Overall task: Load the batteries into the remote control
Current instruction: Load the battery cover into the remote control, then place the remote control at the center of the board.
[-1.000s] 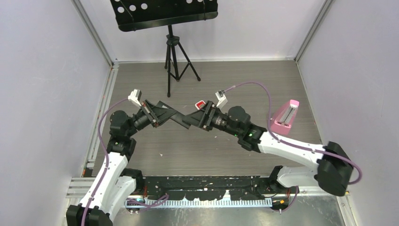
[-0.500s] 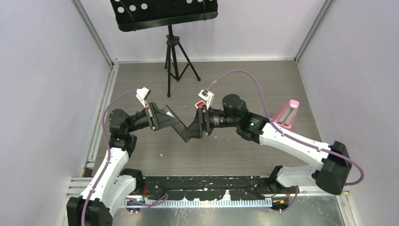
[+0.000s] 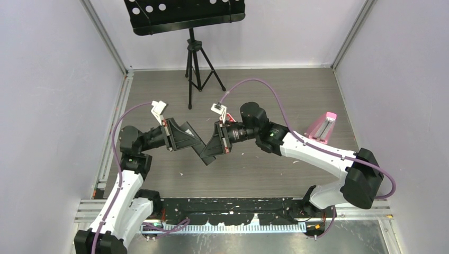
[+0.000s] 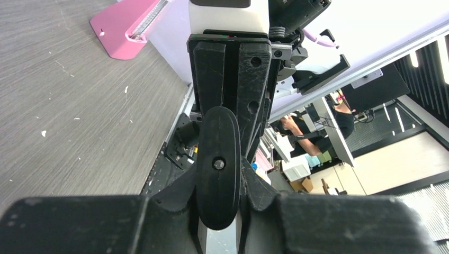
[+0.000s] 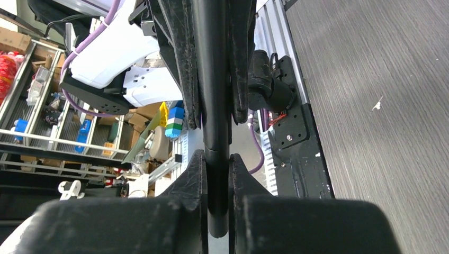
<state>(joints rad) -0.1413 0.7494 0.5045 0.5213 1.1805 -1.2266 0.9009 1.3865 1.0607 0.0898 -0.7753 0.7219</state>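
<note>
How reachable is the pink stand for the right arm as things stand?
Probably not at once: the right gripper is shut on the black remote, which the left gripper also holds. Nothing lies between it and the pink stand.

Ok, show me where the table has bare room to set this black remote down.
Crowded centre: left gripper and right gripper both clamp the black remote. Bare table lies between them and the near rail, and at the far right between the tripod and the pink stand.
</note>
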